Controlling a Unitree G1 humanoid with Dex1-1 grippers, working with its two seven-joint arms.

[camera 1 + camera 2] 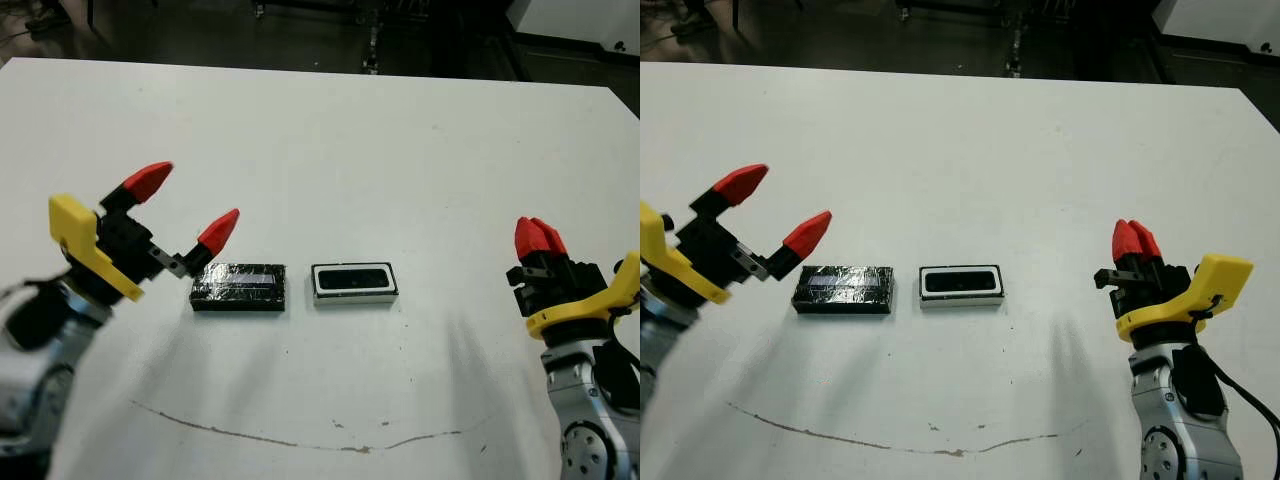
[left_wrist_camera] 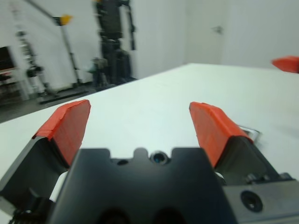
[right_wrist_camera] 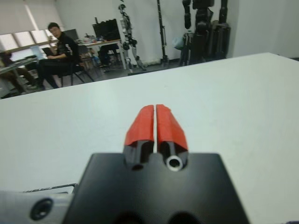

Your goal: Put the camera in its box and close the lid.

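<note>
The camera stage is judged complete: the small flat black glossy camera (image 1: 354, 277) is seen lying inside the shallow white tray-shaped box with a thin dark rim (image 1: 355, 295). The black glossy rectangular lid with a pale lilac strip (image 1: 239, 287) is found lying flat just beside the box, on the side of the robot's left arm, apart from it by a narrow gap. The closing step is therefore judged to be in hand, not yet begun. A descent of the left tool (image 1: 184, 207) onto the lid, a grasp across its narrow sides, and a transfer squarely over the box would be called for.

The left tool is held wide apart and empty, raised above the white surface (image 1: 330, 150), its nearer fingertip well above the lid's level and clear of it. The right tool (image 1: 538, 237) is pressed together on nothing, well apart from the box on the opposite side.
</note>
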